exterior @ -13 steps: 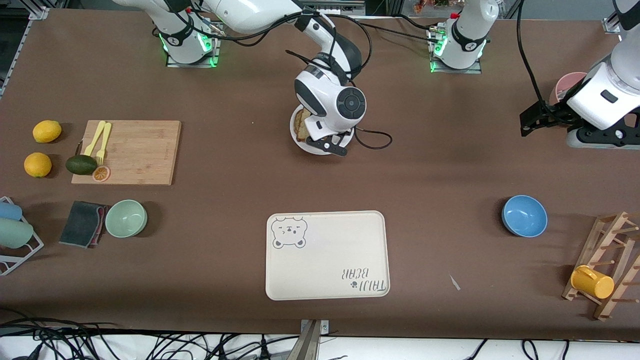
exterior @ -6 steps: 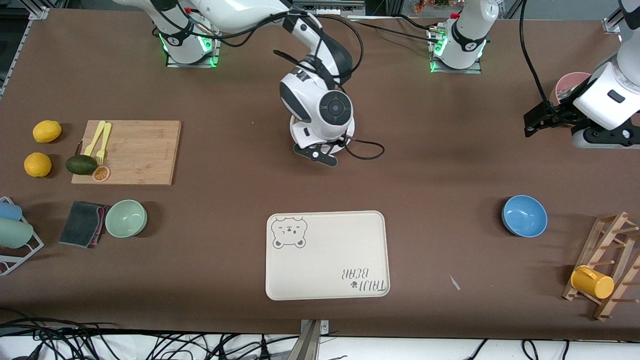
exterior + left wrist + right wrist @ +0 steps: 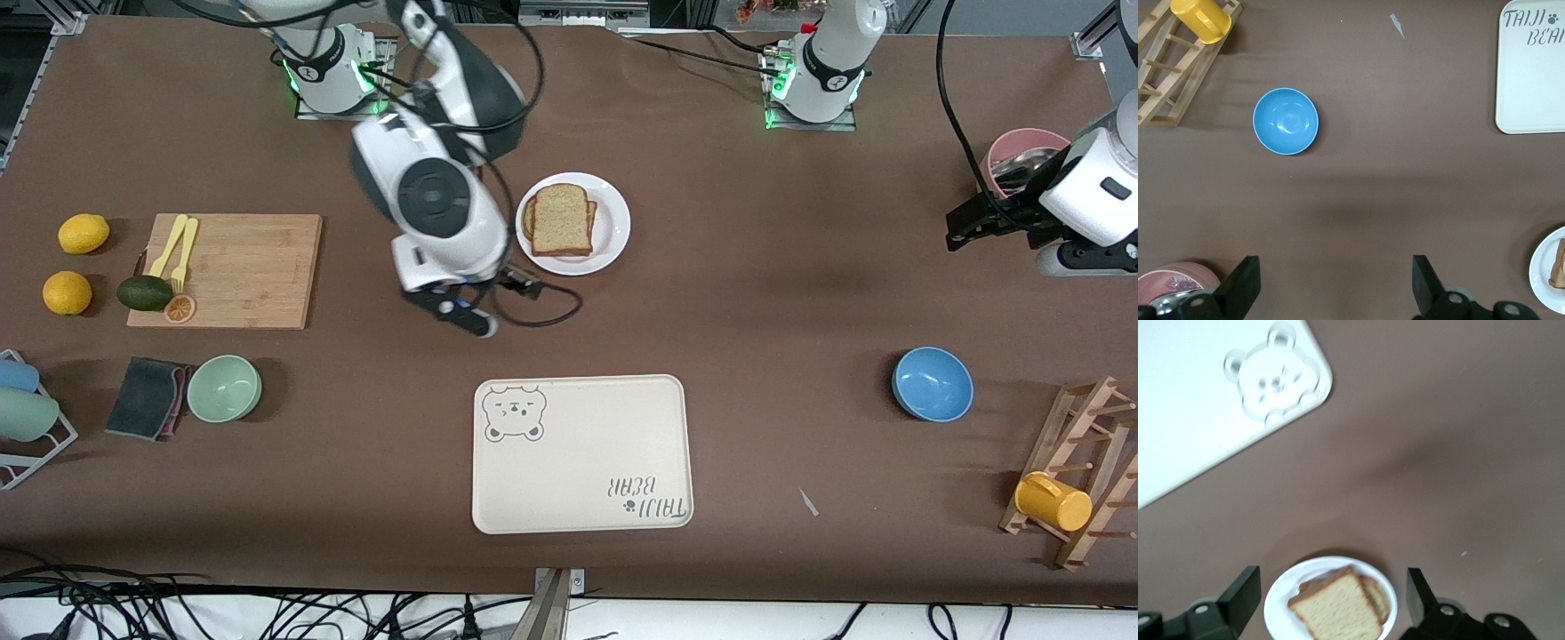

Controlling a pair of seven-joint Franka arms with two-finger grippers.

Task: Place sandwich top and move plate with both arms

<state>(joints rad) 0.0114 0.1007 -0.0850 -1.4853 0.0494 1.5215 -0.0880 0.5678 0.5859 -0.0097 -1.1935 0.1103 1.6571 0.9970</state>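
The sandwich top [image 3: 562, 219] lies flat on the plate [image 3: 613, 227], its long axis running roughly from twelve to six o'clock in the front view, the rounded crown of the crust toward twelve, where the robots' bases stand. It is a light tan, speckled slice with a brown crust all round (a darker slice peeks out from under its edge toward the right arm's end of the table). The round plate, glossy white, sits on the brown table [image 3: 765, 293], farther from the front camera than the cream bear-print tray [image 3: 582, 453].

The right gripper [image 3: 462, 311] hangs over bare table at about eight o'clock from the plate, fingers spread apart and holding nothing.

The left gripper [image 3: 973, 220] waits over the left arm's end of the table beside a pink bowl [image 3: 1013, 151], fingers spread wide, empty; a blue bowl [image 3: 1285, 121] sits in its wrist view.
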